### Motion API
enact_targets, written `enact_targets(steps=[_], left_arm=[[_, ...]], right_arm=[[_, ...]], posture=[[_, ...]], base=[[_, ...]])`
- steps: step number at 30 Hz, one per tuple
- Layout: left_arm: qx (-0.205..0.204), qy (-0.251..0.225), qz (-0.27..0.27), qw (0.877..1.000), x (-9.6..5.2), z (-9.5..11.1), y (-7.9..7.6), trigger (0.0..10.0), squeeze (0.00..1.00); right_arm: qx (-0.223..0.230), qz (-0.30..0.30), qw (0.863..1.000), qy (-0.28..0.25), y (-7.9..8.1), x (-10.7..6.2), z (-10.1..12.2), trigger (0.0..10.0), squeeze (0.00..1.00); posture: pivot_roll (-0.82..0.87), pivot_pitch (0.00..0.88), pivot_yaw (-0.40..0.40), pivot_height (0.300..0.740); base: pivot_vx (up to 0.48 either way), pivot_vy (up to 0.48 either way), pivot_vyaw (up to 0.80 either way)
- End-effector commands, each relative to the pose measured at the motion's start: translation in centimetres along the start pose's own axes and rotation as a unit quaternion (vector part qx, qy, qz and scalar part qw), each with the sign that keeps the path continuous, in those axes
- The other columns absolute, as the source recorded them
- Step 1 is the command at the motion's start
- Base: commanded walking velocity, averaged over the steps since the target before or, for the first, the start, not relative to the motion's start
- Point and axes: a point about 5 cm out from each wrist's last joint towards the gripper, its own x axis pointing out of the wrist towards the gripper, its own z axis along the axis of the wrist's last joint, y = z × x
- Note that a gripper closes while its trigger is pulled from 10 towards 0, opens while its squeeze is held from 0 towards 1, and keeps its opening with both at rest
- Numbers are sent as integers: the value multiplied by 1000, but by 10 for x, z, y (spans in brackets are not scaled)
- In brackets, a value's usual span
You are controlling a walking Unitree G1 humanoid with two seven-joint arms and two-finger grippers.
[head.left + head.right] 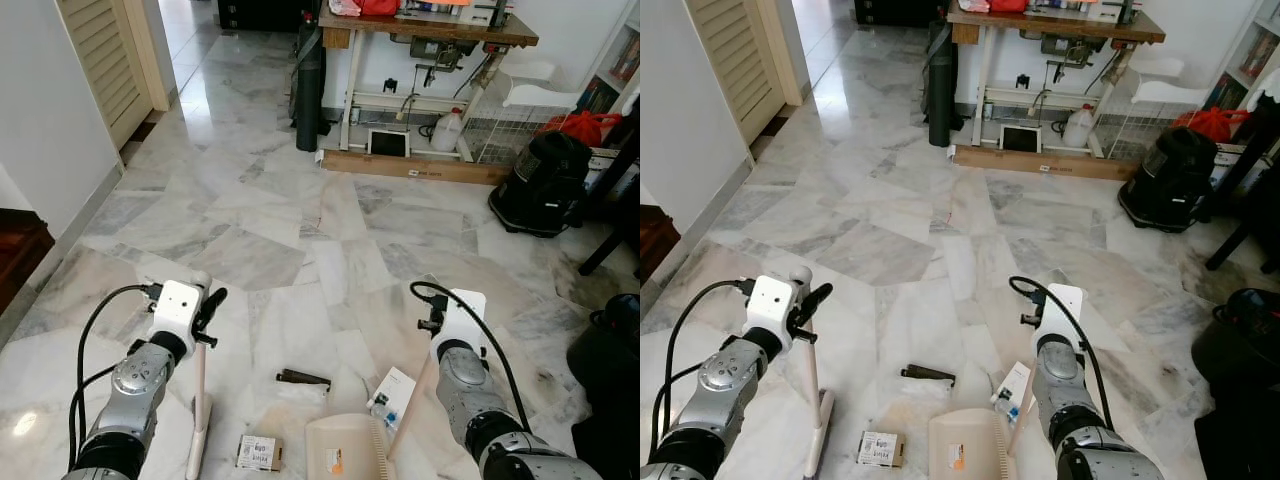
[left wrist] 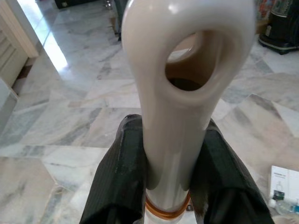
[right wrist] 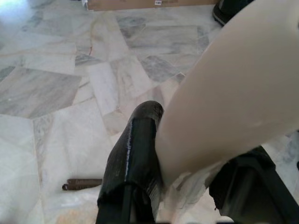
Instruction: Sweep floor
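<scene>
Left tool (image 2: pixel 168 163): I have it clamped on the cream broom handle (image 1: pixel 200 400), lower left of frame; handle upright so the head meets the floor (image 1: pixel 270 200).
Right tool (image 3: pixel 187 177): closed on the dustpan handle (image 3: pixel 233 93), lower right, angled so the pan lies flat.
Dustpan (image 1: pixel 345 445): bottom centre, looks empty.
Debris: brown stick (image 1: pixel 303 378), small carton (image 1: pixel 258 452), white box (image 1: pixel 392 392) lie beside the pan, unswept.

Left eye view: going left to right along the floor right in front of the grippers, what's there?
Broom handle held by left gripper → small brown box → dark stick-shaped piece → beige dustpan → white carton → right gripper.
</scene>
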Motion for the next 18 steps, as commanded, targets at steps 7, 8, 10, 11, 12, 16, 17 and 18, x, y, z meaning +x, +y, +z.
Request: enact_targets(steps=[7, 8, 10, 11, 12, 16, 17, 18], left_arm=[[-18, 19, -8, 1000, 2, -3, 1, 10000, 0], [-24, 20, -8, 999, 2, -3, 2, 10000, 0], [-39, 20, -8, 999, 3, -3, 2, 10000, 0], [-39, 20, -8, 999, 3, -3, 2, 10000, 0], [-47, 21, -8, 999, 3, -3, 2, 10000, 0], [-71, 28, -9, 997, 3, -5, 3, 10000, 0], [-71, 28, -9, 997, 3, -5, 3, 10000, 0], [-63, 29, -9, 998, 3, -5, 4, 10000, 0]], right_arm=[[-25, 3, 998, 50, 1, -3, -17, 10000, 0], [-28, 5, 998, 55, 2, -4, -18, 10000, 0], [-30, 8, 998, 61, 2, -4, -20, 10000, 0], [-30, 8, 998, 61, 2, -4, -20, 10000, 0], [-30, 8, 998, 61, 2, -4, -21, 10000, 0], [-31, 9, 998, 61, 3, -4, -20, 10000, 0], [-31, 9, 998, 61, 3, -4, -20, 10000, 0], [-31, 9, 998, 61, 3, -4, -20, 10000, 0]], posture=[[38, 4, -59, 740], [38, 4, -59, 740], [39, 9, -60, 740], [39, 9, -60, 740], [39, 12, -61, 740], [37, 15, -62, 740], [37, 15, -62, 740], [38, 15, -63, 740]], base=[[0, 0, 0], [0, 0, 0], [0, 0, 0], [0, 0, 0], [0, 0, 0], [0, 0, 0], [0, 0, 0], [0, 0, 0]])
